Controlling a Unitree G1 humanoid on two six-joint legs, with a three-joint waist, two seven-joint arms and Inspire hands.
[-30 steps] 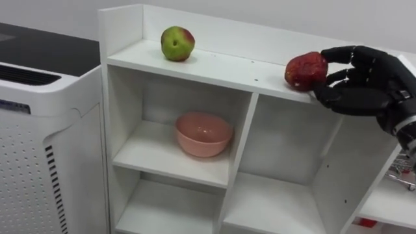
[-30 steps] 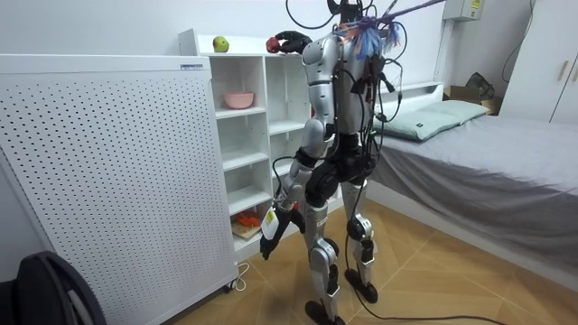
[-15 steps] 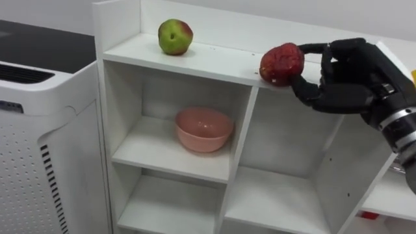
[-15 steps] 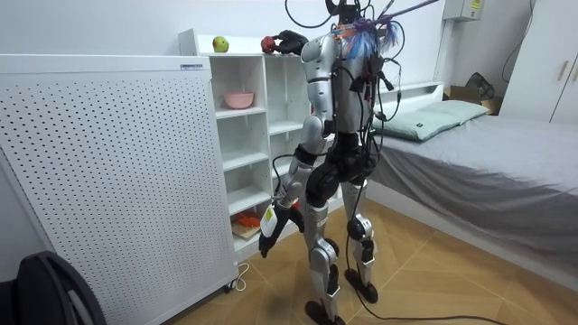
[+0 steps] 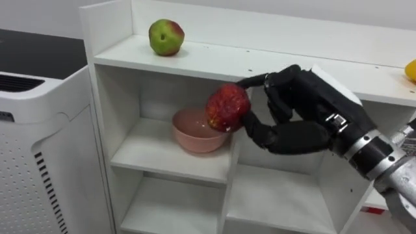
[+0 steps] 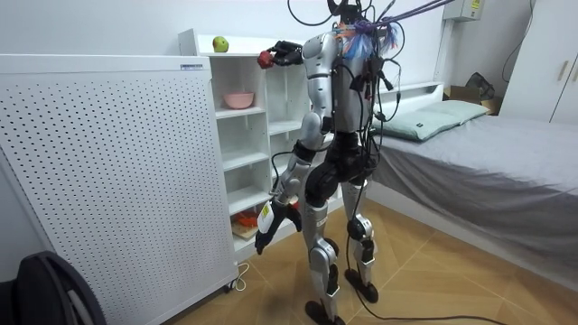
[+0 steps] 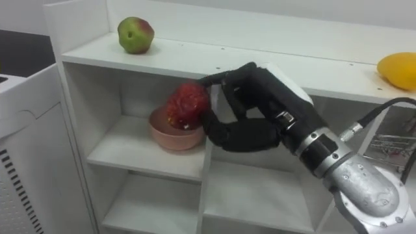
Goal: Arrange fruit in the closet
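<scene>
A red, rough-skinned fruit (image 5: 227,107) is pinched between the thumb and fingers of my right hand (image 5: 296,114), in the air in front of the white closet's (image 5: 214,62) upper left compartment. It hangs just above and right of a pink bowl (image 5: 194,135) on that compartment's shelf. A green-red apple (image 5: 166,37) stands on the top board at the left. A yellow fruit (image 7: 398,70) lies on the top board at the far right. In the room view my left hand (image 6: 265,238) hangs low beside my thigh.
A white perforated appliance (image 5: 39,162) stands tight against the closet's left side. A lower compartment holds some red-orange things. A small wire basket (image 7: 390,146) sits in a compartment at the right. A bed (image 6: 479,153) stands behind me.
My right hand has lifted the red fruit off the top board and carried it left and down, in front of the bowl's compartment. The camera has shifted a little.
</scene>
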